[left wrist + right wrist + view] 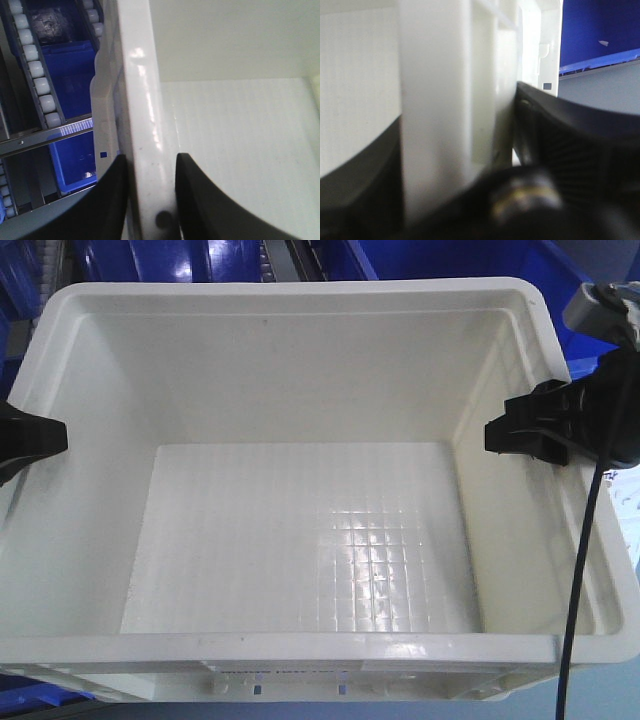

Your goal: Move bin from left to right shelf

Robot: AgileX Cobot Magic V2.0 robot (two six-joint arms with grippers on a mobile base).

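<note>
Holding the large white rectangular plastic bin [290, 360] at both ends, I have it filling the front view. Its long axis runs left to right from one arm to the other, so neither arm is nearer. The dark blue plastic crates [180, 260] lie just beyond its far wall.

The left gripper [150, 200] straddles the left end rim, one finger outside and one inside, pinched narrow on the wall. The right gripper [520, 430] looks clamped the same way on the right end, though that wrist view is blurred.

Left of the bin I see a track of small white rollers [30, 55] and a brushed steel crossbar [45, 132]. The right shelf I cannot pick out.

Going rightward, both arms must travel together. A black cable [580, 570] hanging across the near right corner could snag.
</note>
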